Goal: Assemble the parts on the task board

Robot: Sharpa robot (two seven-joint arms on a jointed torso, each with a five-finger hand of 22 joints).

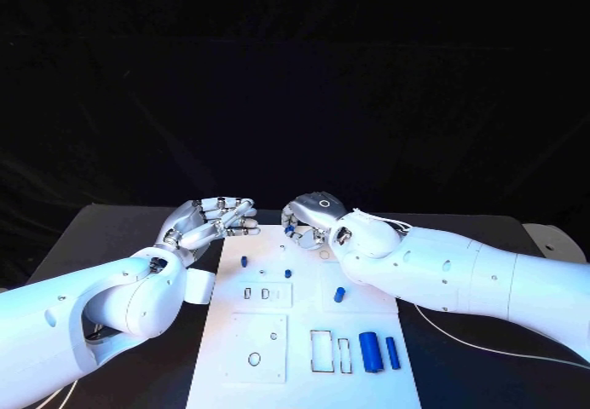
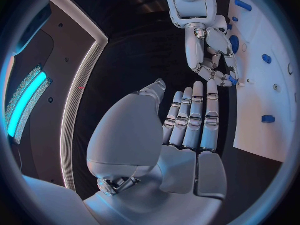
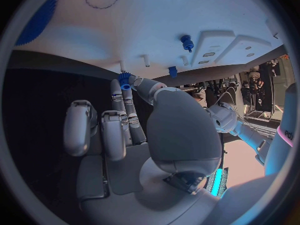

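Black table (image 1: 123, 223) against a dark backdrop (unlit).

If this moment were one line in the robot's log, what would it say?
left hand: open, holds nothing | right hand: pinches small blue part at fingertips | board: other parts lying on it

board: the task board (image 1: 234, 358) is laid on the table (image 1: 111, 230), reaching from the near edge to the far middle.
left hand: the left hand (image 1: 211, 219) is held at the far left corner of the task board, just beside its left edge.
right hand: the right hand (image 1: 314, 213) is held over the far end of the task board, right of the left hand and apart from it.
gear: a small gear (image 3: 124, 80) is pinched at the right hand's fingertips, above the far end of the board.
pegs: two pegs (image 1: 244, 262) are stood near the far end of the board, nearer than the hands.
cylinders: two cylinders (image 1: 372, 351) are laid side by side at the near right of the board.
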